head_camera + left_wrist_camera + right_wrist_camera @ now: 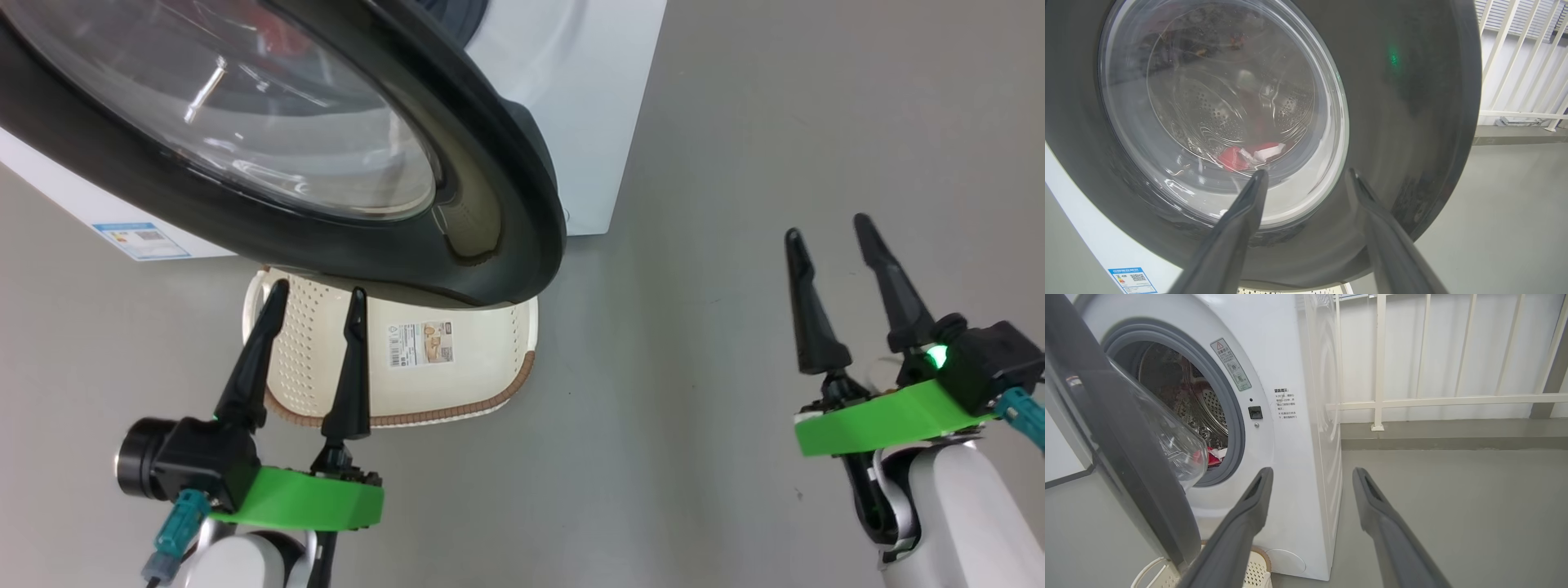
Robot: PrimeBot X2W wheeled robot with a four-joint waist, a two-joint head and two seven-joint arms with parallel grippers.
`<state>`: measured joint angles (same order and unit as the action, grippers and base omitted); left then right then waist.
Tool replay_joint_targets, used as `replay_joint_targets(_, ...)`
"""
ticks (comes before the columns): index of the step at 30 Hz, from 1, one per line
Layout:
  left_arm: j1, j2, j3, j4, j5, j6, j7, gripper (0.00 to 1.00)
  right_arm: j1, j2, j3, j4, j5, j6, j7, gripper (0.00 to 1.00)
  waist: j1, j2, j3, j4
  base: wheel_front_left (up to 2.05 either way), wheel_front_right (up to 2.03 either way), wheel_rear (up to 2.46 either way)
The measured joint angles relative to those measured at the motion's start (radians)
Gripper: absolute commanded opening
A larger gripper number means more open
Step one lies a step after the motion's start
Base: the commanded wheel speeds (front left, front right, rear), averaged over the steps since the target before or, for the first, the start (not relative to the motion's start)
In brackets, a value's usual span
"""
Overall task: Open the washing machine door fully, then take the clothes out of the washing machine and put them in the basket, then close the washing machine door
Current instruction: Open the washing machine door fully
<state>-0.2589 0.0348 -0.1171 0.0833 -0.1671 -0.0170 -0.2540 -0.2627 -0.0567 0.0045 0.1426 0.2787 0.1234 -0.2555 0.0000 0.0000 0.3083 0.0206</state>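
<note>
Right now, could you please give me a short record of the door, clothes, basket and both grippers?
door: partly open, hanging over the basket
clothes: red and white, lying in the drum
basket: on the floor, visible part empty
left gripper: open, empty, near the door
right gripper: open, empty, over the floor

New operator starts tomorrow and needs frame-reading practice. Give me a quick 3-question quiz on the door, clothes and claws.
1. True or false: the washing machine door stands ajar, its lower edge over the basket.
2. Fill in: the left claw and the right claw both stand ____, holding nothing.
3. The clothes are: A) in the basket B) inside the drum C) in the right claw.

Key: 1 true; 2 open; 3 B.
</note>
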Motion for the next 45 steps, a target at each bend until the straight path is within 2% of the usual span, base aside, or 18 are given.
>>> replay_joint_targets(18, 0.004, 0.0, -0.005, 0.001, 0.0, 0.006, 0.0, 1.0, 0.015, 0.002, 0.01, -0.004, 0.032, 0.0, 0.0, 1.0, 0.0, 0.0, 0.0, 0.006, 0.0, 0.0, 0.0)
replay_joint_targets(19, 0.005, 0.0, -0.006, 0.001, 0.0, 0.008, 0.0, 1.0, 0.015, 0.002, 0.01, -0.004, 0.036, 0.0, 0.0, 0.91, 0.0, 0.0, 0.0, 0.006, 0.0, 0.0, 0.0)
replay_joint_targets(20, 0.005, 0.0, -0.006, 0.001, 0.0, 0.008, 0.0, 1.0, 0.015, 0.002, 0.011, -0.004, 0.04, 0.0, 0.0, 0.6, 0.0, 0.0, 0.0, 0.007, 0.0, 0.0, 0.0)
replay_joint_targets(21, 0.005, 0.0, -0.006, 0.001, 0.0, 0.008, 0.0, 1.0, 0.015, 0.002, 0.012, -0.003, 0.048, 0.0, 0.0, 0.43, 0.0, 0.0, 0.001, 0.008, 0.0, 0.0, 0.0)
replay_joint_targets(23, 0.006, 0.0, -0.007, 0.001, 0.0, 0.008, 0.0, 1.0, 0.014, 0.002, 0.017, 0.001, 0.072, 0.0, 0.0, 0.17, 0.0001, 0.0, 0.001, 0.01, 0.0, 0.0, 0.0)
replay_joint_targets(24, 0.007, 0.0, -0.007, 0.0, 0.0, 0.008, 0.0, 1.0, 0.014, 0.002, 0.022, 0.004, 0.082, 0.0, 0.0, 0.0, 0.0, 0.0, 0.001, 0.01, 0.0, 0.0, 0.0)
replay_joint_targets(30, 0.008, 0.0, -0.01, 0.0, 0.0, 0.009, 0.0, 1.0, -0.024, 0.001, 0.076, 0.045, 0.197, 0.0, 0.0, 0.0, 0.0, 0.0, 0.003, 0.02, 0.0, 0.0, 0.0)
replay_joint_targets(38, 0.008, 0.0, -0.015, 0.002, 0.0, 0.008, 0.0, 1.0, -0.17, -0.003, 0.206, 0.17, 0.523, 0.0, 0.0, 0.0, 0.0001, 0.0, 0.009, 0.034, 0.0, 0.0, 0.0)
replay_joint_targets(45, 0.006, 0.0, -0.014, 0.007, 0.0, 0.007, 0.0, 1.0, -0.321, -0.06, 0.309, 0.236, 0.848, 0.0, 0.05, 0.0, 0.0001, 0.0, 0.017, 0.053, 0.0, 0.0, 0.0)
